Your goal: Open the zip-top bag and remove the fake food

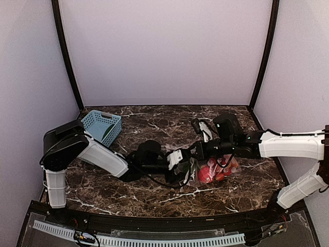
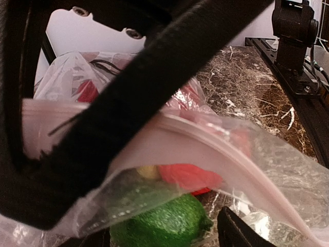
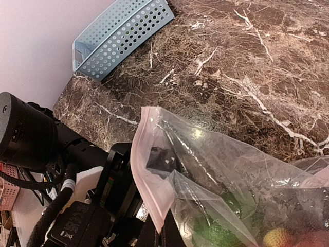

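One clear bag sits right of centre on the marble worktop. Its long axis runs left to right, with the pink zip strip facing the left arm. Inside are red pieces, one green ball and yellow-orange bits; the count is unclear. The left jaws are open past the zip strip, both fingers inside the mouth. The right jaws' grip is unclear. One blue basket stands far left.
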Robot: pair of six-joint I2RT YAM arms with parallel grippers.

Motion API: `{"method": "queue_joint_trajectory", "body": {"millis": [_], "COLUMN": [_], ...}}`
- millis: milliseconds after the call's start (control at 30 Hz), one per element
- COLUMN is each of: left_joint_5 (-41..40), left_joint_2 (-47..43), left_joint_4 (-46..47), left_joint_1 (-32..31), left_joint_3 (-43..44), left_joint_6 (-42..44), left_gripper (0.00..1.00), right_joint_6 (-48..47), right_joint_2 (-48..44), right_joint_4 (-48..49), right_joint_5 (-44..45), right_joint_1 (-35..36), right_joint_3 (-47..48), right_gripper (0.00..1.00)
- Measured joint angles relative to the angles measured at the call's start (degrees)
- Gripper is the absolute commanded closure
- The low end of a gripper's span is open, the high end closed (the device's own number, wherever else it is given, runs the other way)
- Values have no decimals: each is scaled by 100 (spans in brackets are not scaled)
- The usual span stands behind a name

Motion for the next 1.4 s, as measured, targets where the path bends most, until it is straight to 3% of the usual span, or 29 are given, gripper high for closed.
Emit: {"method": "queue_joint_trajectory", "body": {"millis": [167,267,367,633,800,1100,1400], "left_joint_5": [33,39,20,-170,-345,-407,-579], "left_joint_2": [295,457,597,778,846,881,304], "left_joint_4": [20,11,-72,-175,-238,-238,-94], "left_joint_1": [-20,-24,-24,-24,-26,-28,15], "left_joint_3": [260,400,516,730,791,817,149], "left_joint_6": [87,133,170,168,162,61,-138], "left_gripper": [20,6,5,15,15,33,37], "right_joint_6": [96,138,166,175,173,175,175], "right_joint_2": [2,0,2,2,15,17,17], "right_joint_4": [31,33,31,33,31,52,122], "right_joint_5": [0,4,17,142,245,385,317], "right_joint_1": [0,0,0,0,-13,-17,0], "right_joint_3": [-111,-140,-160,-256,-315,-341,-372], "right_gripper": [100,100,100,100,100,100,100]}}
